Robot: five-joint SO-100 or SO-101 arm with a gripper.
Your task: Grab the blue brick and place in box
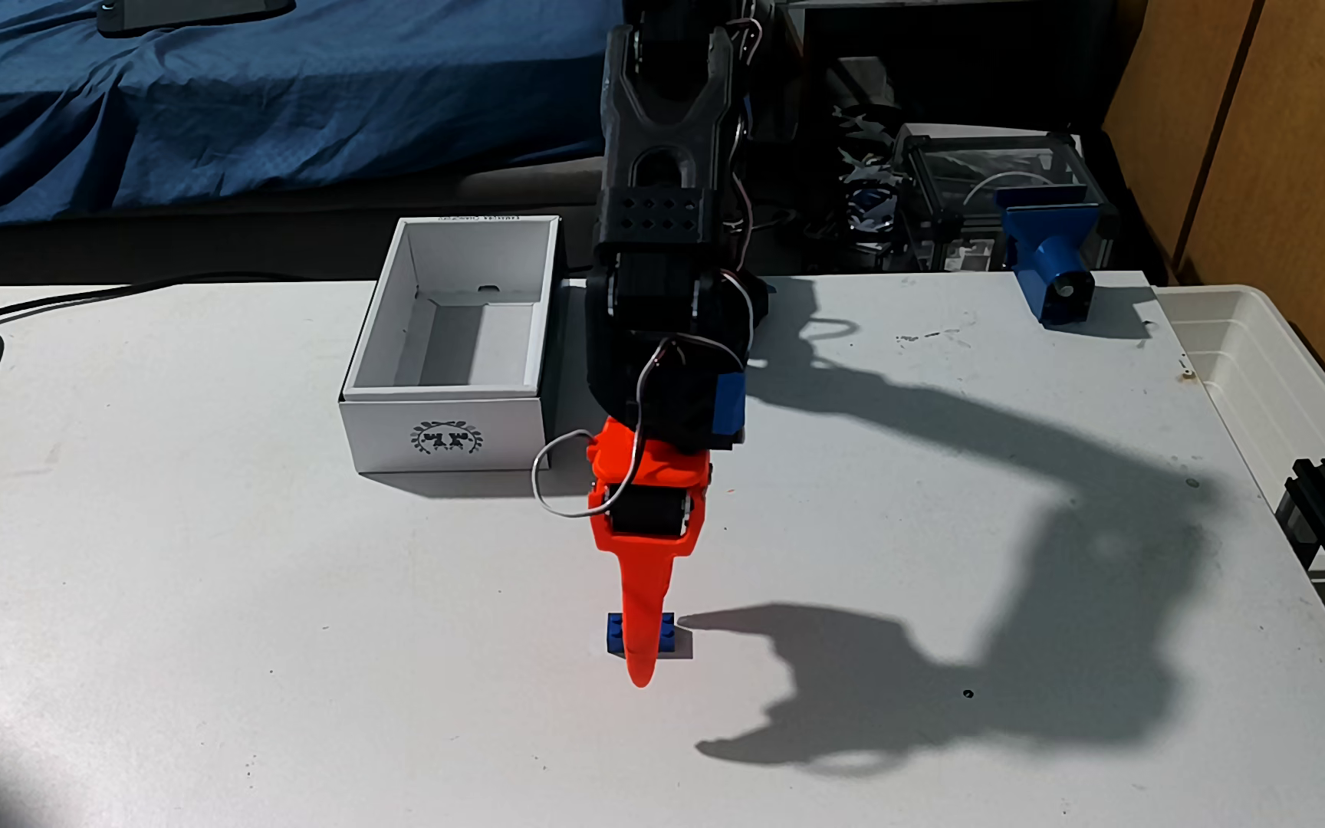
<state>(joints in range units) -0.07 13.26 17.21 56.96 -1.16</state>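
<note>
Worktop (245,637): white surface, scuffed, lit by hard light that throws the arm's shadow to the right in the fixed view. A bed with a blue sheet (205,103) stands behind it.

Arm (663,263): black, reaching from the far edge toward the camera, wrist pitched downward over the middle of the worktop.

The box (448,366): white cardboard, open at the top, upright, just left of the arm, its emblem side facing the camera. Interior visible and holding nothing.

Blue clamp-like part (1050,263): at the far right corner of the worktop, well apart from the arm.

Gripper (641,673): orange, pointing down, tip at the worktop. One finger is seen edge-on and covers the brick's middle; the jaws are part open, not clenched on the brick.

The blue brick (615,634): lying on the worktop directly behind the gripper tip, its ends showing on both sides, well in front of the box.
</note>
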